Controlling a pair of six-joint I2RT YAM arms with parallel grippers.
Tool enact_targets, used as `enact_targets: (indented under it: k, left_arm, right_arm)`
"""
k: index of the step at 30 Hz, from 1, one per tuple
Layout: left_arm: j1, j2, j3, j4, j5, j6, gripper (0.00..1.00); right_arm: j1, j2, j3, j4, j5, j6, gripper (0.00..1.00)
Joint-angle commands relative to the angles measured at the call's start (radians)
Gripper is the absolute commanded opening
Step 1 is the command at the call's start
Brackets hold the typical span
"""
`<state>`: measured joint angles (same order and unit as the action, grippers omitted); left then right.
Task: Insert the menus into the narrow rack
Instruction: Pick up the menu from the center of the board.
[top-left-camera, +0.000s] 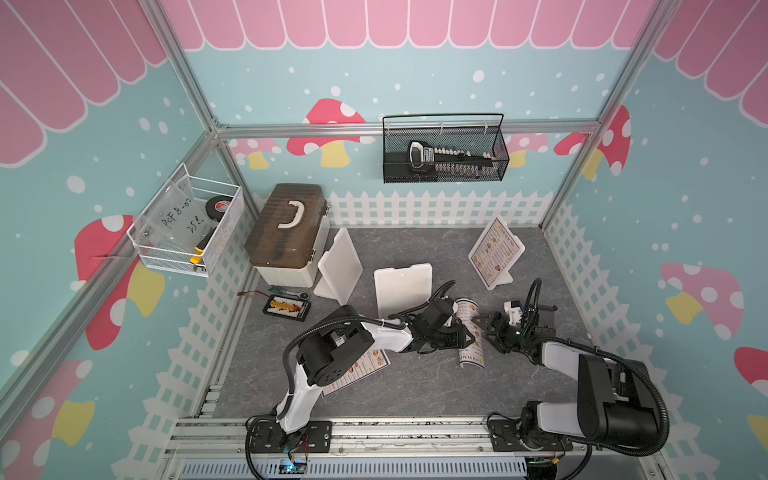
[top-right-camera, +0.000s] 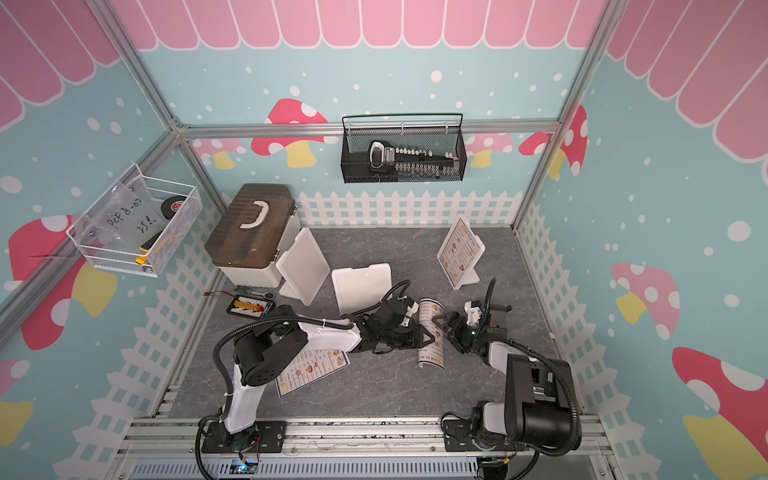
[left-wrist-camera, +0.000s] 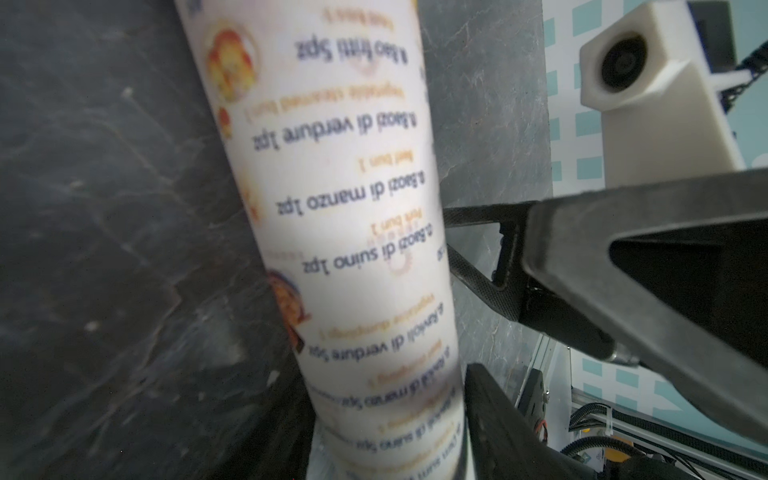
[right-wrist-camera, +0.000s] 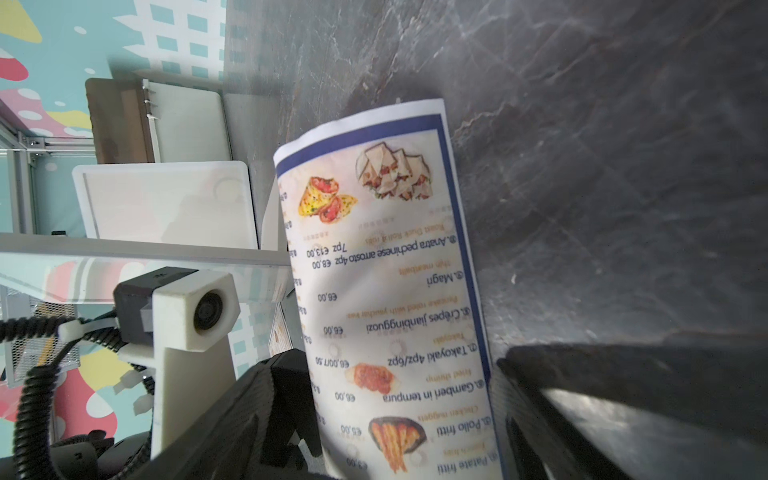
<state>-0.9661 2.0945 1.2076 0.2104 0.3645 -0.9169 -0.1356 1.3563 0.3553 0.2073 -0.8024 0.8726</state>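
Left claw (top-left-camera: 468, 337) clamps curled menu (top-left-camera: 472, 360) — prices readable only from right wrist.

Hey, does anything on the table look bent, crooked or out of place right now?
Yes. The curled menu gripped by the left pincer is bowed into an arch instead of being flat, so it looks buckled. The flat menu lies at an angle, partly under the left arm. Nothing looks spilled.
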Motion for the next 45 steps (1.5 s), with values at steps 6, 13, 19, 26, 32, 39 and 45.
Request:
enact_targets:
  k: [6, 13, 19, 26, 32, 39, 45]
  left_arm:
    - [-0.002, -0.051, -0.031, 0.099, 0.026, -0.014, 0.57]
    - [0.000, -0.062, -0.041, 0.135, 0.034, -0.016, 0.57]
    - [-0.001, -0.071, -0.052, 0.164, 0.037, -0.022, 0.57]
    - [0.000, -0.059, -0.047, 0.156, 0.040, -0.022, 0.60]
    - [0.000, -0.057, -0.045, 0.140, 0.032, -0.016, 0.61]
    - [0.007, -0.082, -0.070, 0.087, -0.031, -0.007, 0.69]
    - [0.013, -0.081, -0.072, 0.053, -0.052, -0.008, 0.84]
  right_arm:
    - [0.002, 0.061, -0.022, 0.080, -0.057, 0.045, 0.86]
    - [0.002, 0.062, -0.022, 0.099, -0.074, 0.052, 0.86]
    - [0.002, 0.061, -0.024, 0.105, -0.075, 0.054, 0.86]
    - [0.002, 0.058, -0.024, 0.089, -0.061, 0.041, 0.75]
    - [0.003, 0.046, -0.021, 0.043, -0.028, 0.011, 0.68]
    - [0.002, 0.015, -0.020, 0.029, -0.003, 0.017, 0.63]
    - [0.002, -0.007, -0.022, 0.054, -0.010, 0.026, 0.59]
